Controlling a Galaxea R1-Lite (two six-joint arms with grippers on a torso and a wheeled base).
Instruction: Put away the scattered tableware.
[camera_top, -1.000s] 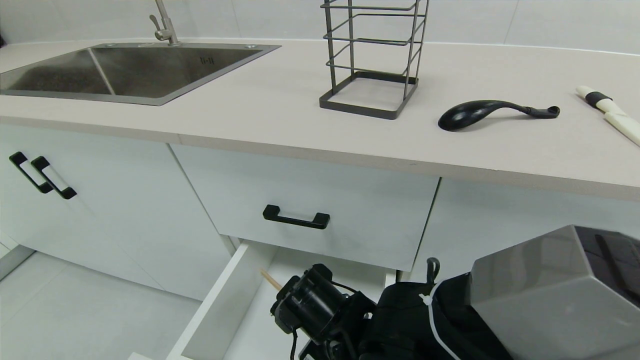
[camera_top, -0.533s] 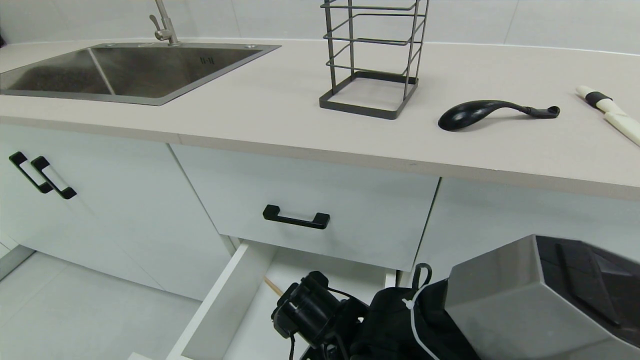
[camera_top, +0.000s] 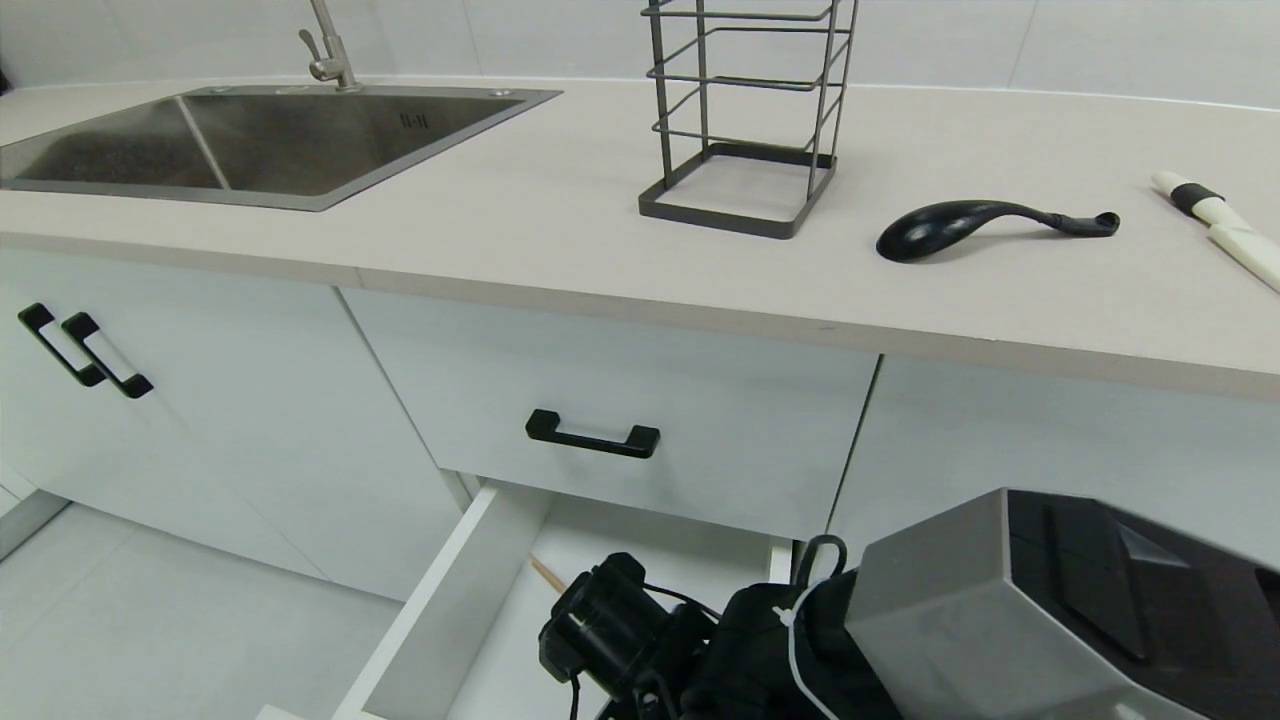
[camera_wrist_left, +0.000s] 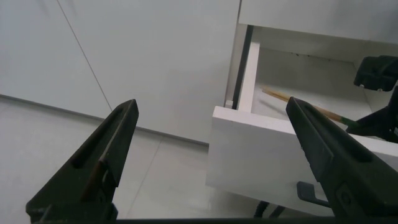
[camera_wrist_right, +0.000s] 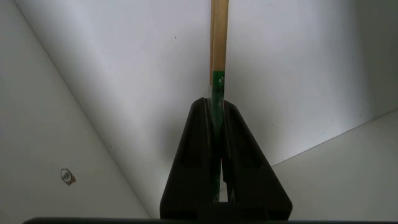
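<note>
**Operator:** The jaws of my right gripper (camera_wrist_right: 216, 107) are pressed together on the chopsticks (camera_wrist_right: 218, 37). They are clamped at the green band, and the pale shafts run straight out past the fingertips.

**Desk:** And the left?

**Operator:** The jaws of the left gripper (camera_wrist_left: 211, 104) are spread wide with nothing between them. It hangs outside the open drawer (camera_top: 452, 600), near a front corner, with floor beneath it.

**Desk:** Where are the chopsticks relative to that drawer?

**Operator:** Inside it. From the head camera the drawer sits at 6 o'clock, pulled out below a closed front with a black handle (camera_top: 592, 436). The chopstick tip shows close to the drawer's 9 o'clock wall, pointing toward about 10 o'clock. I can't tell whether the sticks touch the drawer floor.

**Desk:** What's on the countertop (camera_top: 520, 225)?

**Operator:** A black spoon (camera_top: 930, 232) lies at 3 o'clock from the wire rack (camera_top: 742, 195), bowl nearer the rack. Farther out at 3 o'clock lies a cream utensil (camera_top: 1218, 218) with a black band, well apart from the spoon. The sink (camera_top: 250, 140) is at 9 o'clock from the rack.
</note>
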